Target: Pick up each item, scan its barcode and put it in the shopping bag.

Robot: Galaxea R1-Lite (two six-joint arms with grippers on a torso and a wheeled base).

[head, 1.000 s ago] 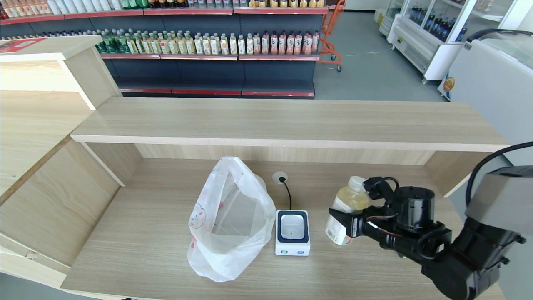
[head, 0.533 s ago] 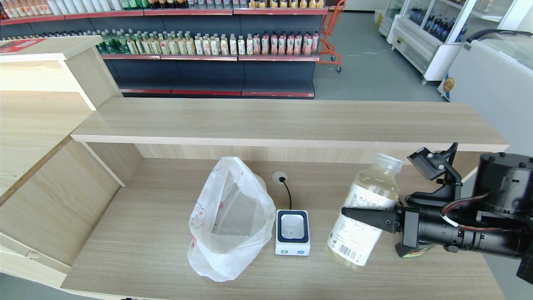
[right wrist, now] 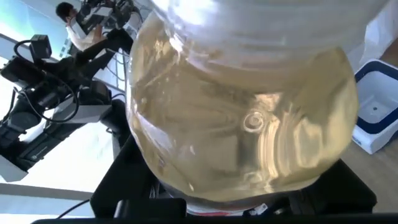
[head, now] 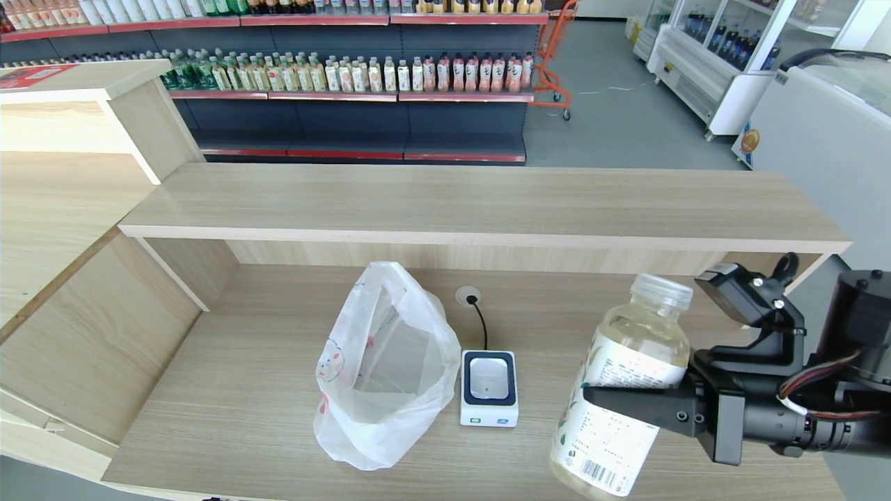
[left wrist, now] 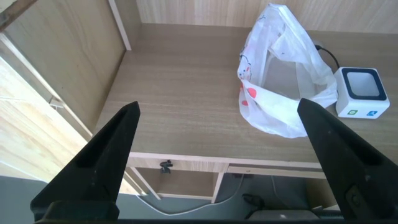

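Up close, the bottle (head: 630, 327) takes up most of the right wrist view, neck end first, so its label cannot be read from there. In the head view it is tilted, cap pointing away from the robot. It is held to the right of the scanner (head: 489, 386), apparently clear of the counter (head: 230, 410), though its base meets the lower edge of the picture. A barcode (head: 598, 473) shows on the label near the base, turned up toward the head camera.

The right gripper (head: 605, 400) is clamped on the bottle's middle. One dark finger (head: 633, 407) lies across the front of the label, and the other is hidden behind the bottle.

The shopping bag (head: 379, 369) stands with its mouth open upward, just left of the scanner. Its bulging side overlaps the scanner's left edge, and whether the two touch is hard to tell. A thin black cable (head: 480, 323) runs from the scanner's far side to a round hole (head: 468, 297) in the counter.

The left gripper (left wrist: 217, 104) hangs over the counter's near edge, on the side of the bag away from the scanner. Its two fingers (left wrist: 118, 149) are spread wide with nothing between them. Their lower parts are cut off by the picture's edge.
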